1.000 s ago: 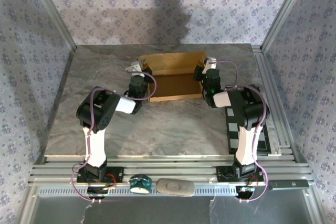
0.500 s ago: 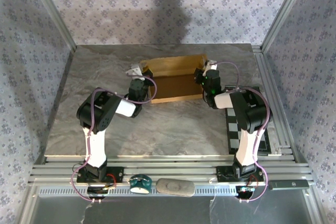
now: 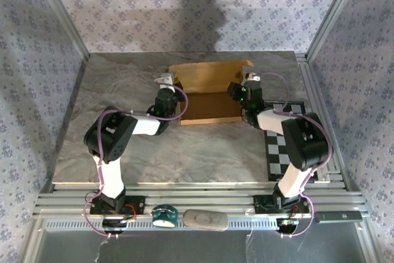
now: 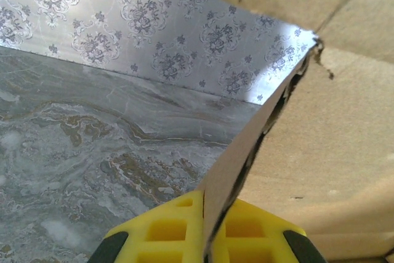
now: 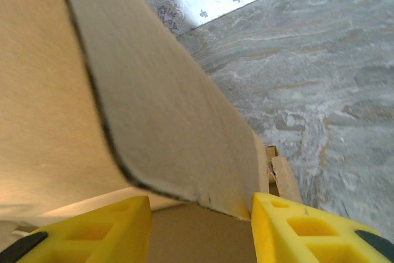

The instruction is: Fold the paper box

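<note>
The half-formed paper box [image 3: 209, 93] is sitting toward the far side of the counter [image 3: 111, 84]. The left gripper [image 4: 206, 229] is clamping the box's left side wall between its pads. The right gripper [image 5: 200, 226] is straddling the right flap with its jaws apart, gripping nothing. Pulling on one side alone risks tearing the ragged corner crease or dragging the light box sideways.

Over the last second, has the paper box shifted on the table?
Yes. The paper box has slid right, toward the checkered board.
</note>
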